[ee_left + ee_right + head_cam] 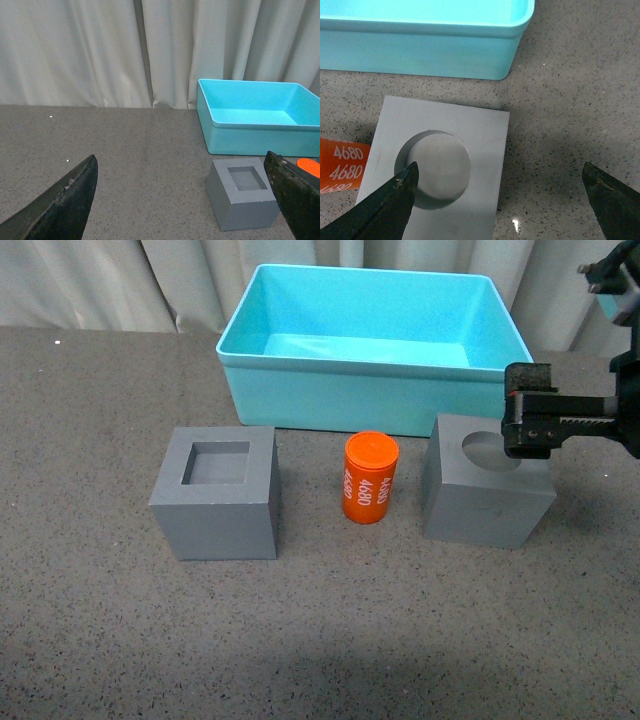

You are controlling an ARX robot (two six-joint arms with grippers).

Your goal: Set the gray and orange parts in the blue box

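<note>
The blue box (300,370) stands at the back of the table and holds nothing. In front of it, in a row, stand a gray cube with a square recess (215,495), an orange cylinder marked "4680" (370,478) and a gray cube with a round hole (485,490). My right gripper (528,425) is open and hovers over the far right edge of the round-hole cube (435,170), one finger over the hole, the other over the table. My left gripper (185,200) is open and empty; the square-recess cube (242,200) lies ahead of it. It does not show in the front view.
The table (100,620) is dark speckled gray. Pale curtains (100,50) hang behind it. The blue box also shows in the left wrist view (235,140) and in the right wrist view (420,50), close behind the round-hole cube.
</note>
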